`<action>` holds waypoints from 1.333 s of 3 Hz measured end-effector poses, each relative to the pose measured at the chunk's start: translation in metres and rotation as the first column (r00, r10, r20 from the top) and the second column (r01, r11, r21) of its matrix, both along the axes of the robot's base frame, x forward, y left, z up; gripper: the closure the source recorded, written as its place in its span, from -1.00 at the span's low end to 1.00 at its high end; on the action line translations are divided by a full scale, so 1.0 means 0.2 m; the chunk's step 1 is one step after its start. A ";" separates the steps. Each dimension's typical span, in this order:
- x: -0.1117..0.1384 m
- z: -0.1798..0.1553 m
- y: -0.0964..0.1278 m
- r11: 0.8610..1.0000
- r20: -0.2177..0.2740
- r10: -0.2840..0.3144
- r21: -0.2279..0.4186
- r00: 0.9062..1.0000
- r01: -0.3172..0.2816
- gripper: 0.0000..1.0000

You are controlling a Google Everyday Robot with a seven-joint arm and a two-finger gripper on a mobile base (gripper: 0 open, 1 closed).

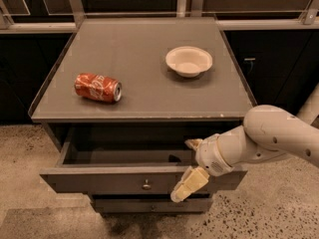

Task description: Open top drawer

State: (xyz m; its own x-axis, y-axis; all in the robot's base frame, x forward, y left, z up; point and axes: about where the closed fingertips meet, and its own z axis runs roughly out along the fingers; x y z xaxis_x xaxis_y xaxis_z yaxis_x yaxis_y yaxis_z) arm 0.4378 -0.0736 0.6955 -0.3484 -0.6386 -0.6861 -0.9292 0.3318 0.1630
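Gripper (183, 171), spread wide astride the top drawer (99, 179) front under the near edge of the tabletop (139, 96), should pull straight outward.

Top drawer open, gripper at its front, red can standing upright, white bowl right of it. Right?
No: the camera view shows the red can lying on its side. The top drawer is open, gripper at its front, white bowl right of the can.

Smooth plastic end effector (183, 171) at the front of the matt grey top drawer (99, 181).
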 end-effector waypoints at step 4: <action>-0.22 -0.10 0.01 1.000 -0.191 0.010 0.000 0.982 -0.011 -1.00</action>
